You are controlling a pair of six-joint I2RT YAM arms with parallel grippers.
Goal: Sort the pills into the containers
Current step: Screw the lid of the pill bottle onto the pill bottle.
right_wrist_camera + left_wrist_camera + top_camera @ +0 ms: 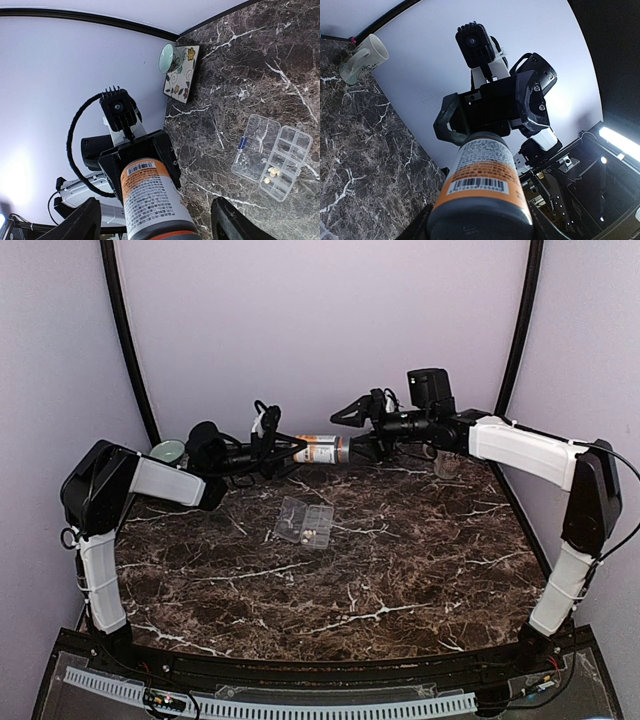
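The white-and-orange bottle (320, 450) hangs level above the back of the table. My left gripper (290, 448) is shut on its base end, and the base fills the lower middle of the left wrist view (481, 185). My right gripper (357, 447) is open, its fingers (82, 222) standing clear on both sides of the bottle's cap end (152, 200); the end itself is visible. The clear organizer box (303, 522) lies open on the table, lid flat beside it. A few pale pills (273, 171) sit in its compartments (290, 160).
A cream mug (364, 57) stands at the back right by the wall. A teal cup (169, 57) on a flowered coaster (184, 75) stands at the back left. Flat purple walls close in the marble table (330, 590).
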